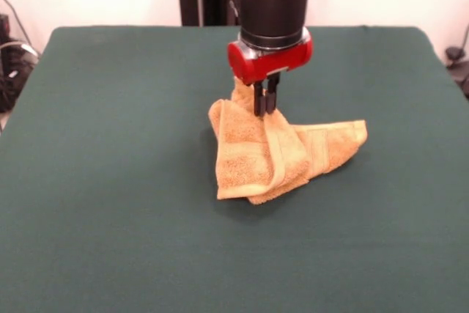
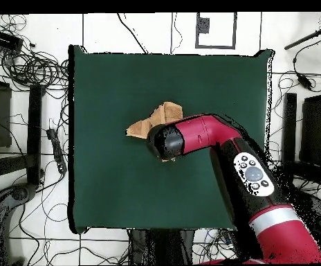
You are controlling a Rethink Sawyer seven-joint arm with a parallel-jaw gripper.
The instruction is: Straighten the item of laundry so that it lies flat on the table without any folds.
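Observation:
The item of laundry [image 1: 278, 155] is an orange-tan terry towel, folded over itself in a rumpled heap near the middle of the green table [image 1: 110, 181]. One part is pulled up into a peak. My gripper [image 1: 265, 110] stands straight down over that peak, its two black fingers close together and pinching the raised cloth. From overhead, only the towel's upper-left part [image 2: 153, 119] shows on the table [image 2: 108, 187]; the arm's head covers the gripper and the rest of the towel.
The table's far edge [image 1: 146, 28] runs just behind the arm. Cables and dark stands [image 2: 32, 104] lie on the floor around the table.

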